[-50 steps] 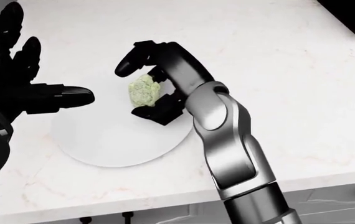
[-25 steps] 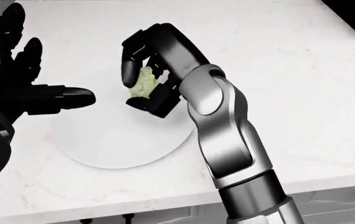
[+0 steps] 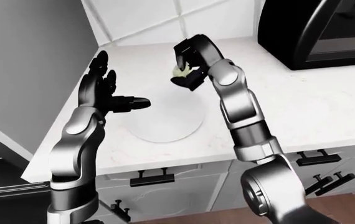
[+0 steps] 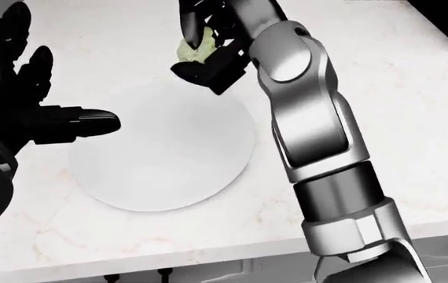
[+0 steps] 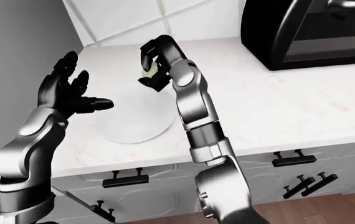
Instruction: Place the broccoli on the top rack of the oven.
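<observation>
My right hand [image 4: 204, 44] is shut on the pale green broccoli [image 4: 193, 48] and holds it above the top edge of the white plate [image 4: 161, 147] on the marble counter. It also shows in the left-eye view [image 3: 179, 71]. My left hand [image 4: 27, 106] is open, fingers spread, beside the plate's left edge and holding nothing. The black oven [image 3: 318, 30] stands on the counter at the top right of the left-eye view, door shut; its rack is hidden.
The white marble counter [image 3: 302, 112] ends at a grey wall [image 3: 28, 60] on the left and a tiled wall at the top. Drawers with black handles [image 3: 152, 177] run below the counter edge. Wooden floor shows at the bottom right.
My right hand has closed on the broccoli and lifted it off the plate, up toward the top of the head view. The left hand has not moved.
</observation>
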